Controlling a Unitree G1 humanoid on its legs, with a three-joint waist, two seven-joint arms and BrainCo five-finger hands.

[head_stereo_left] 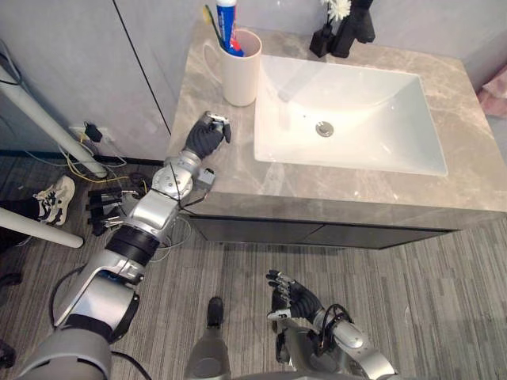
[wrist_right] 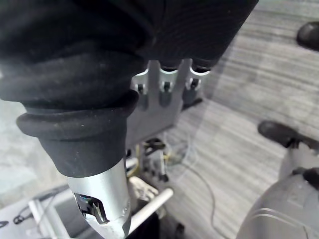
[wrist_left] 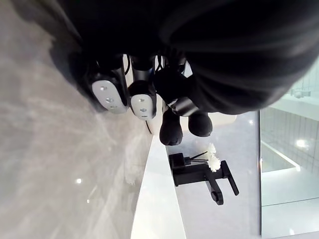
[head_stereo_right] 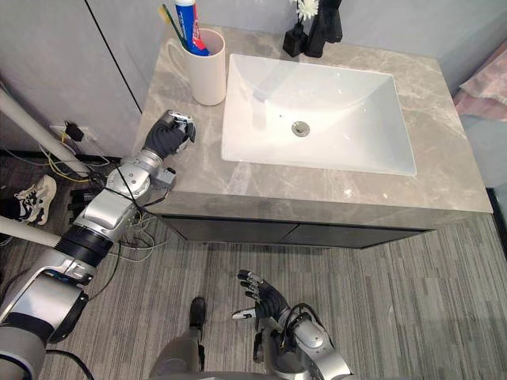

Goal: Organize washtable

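Grey, fine-striped flooring (head_stereo_left: 444,301) lies under the scene. At its far left sits a white-and-dark sneaker (head_stereo_left: 51,198) beside a smooth white round pole (head_stereo_left: 47,123) that slants up toward the wall.

The left hand (head_stereo_left: 208,133) rests on the near left part of the table (head_stereo_left: 459,182), a polished slab of beige-grey stone with pale veins and a square edge. Its fingers (wrist_left: 108,94) are curled in tight with nothing in them, the dark tips tucked under the ribbed cover.

Just behind the hand, and apart from it, a matt cream cup (head_stereo_left: 240,70) stands upright at the basin's back left corner. It is a cylinder with a loop handle on its left side. It holds a toothpaste tube (head_stereo_left: 229,24) in blue, white and red, and a thin yellow-green handle (head_stereo_left: 214,28) that leans out to the left.

A glossy white rectangular basin (head_stereo_left: 356,111) fills the middle of the table, with a round metal drain (head_stereo_left: 325,128) in its floor. Behind it stand an angular black tap (head_stereo_left: 348,28) and a white flower (head_stereo_left: 339,8).

A fold of pink cloth (head_stereo_left: 497,87) shows at the right edge.

The right hand (head_stereo_left: 293,299) hangs low over the flooring in front of the table, its fingers spread wide and holding nothing.
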